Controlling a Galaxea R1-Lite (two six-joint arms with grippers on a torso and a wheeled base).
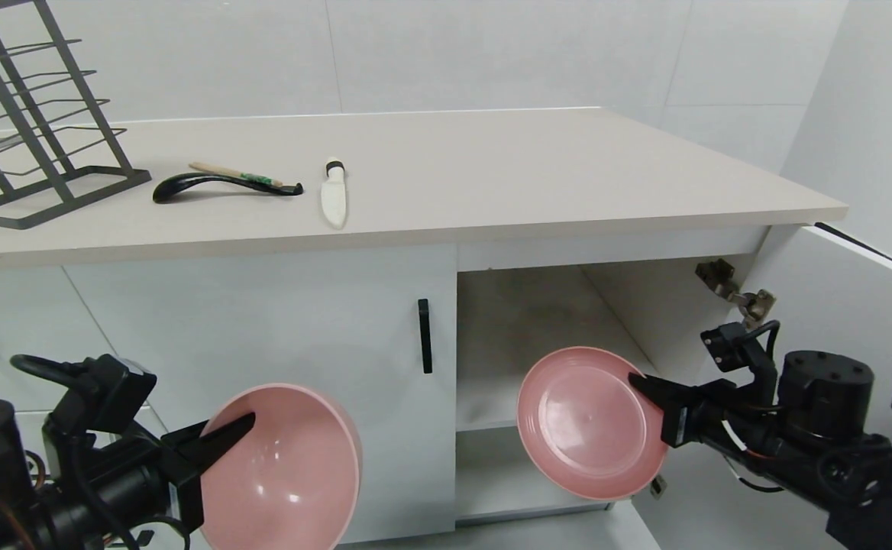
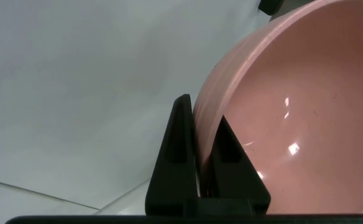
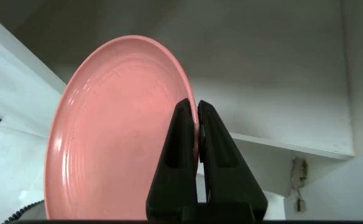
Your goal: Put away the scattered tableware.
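Observation:
My left gripper (image 1: 238, 426) is shut on the rim of a pink bowl (image 1: 286, 473), held low in front of the closed white cabinet door (image 1: 278, 336); the bowl (image 2: 293, 106) stands on edge between the fingers (image 2: 181, 143). My right gripper (image 1: 641, 384) is shut on the rim of a pink plate (image 1: 587, 420), held upright in front of the open cabinet compartment (image 1: 538, 328). The plate (image 3: 119, 124) faces away from the cabinet interior. On the counter lie a black ladle (image 1: 217, 184), a wooden-handled utensil (image 1: 234, 174) and a white knife (image 1: 334, 195).
A dark wire dish rack (image 1: 30, 122) stands at the counter's back left. The cabinet's right door (image 1: 835, 305) is swung open beside my right arm. A black handle (image 1: 424, 336) runs down the closed door. A shelf (image 1: 522, 397) divides the open compartment.

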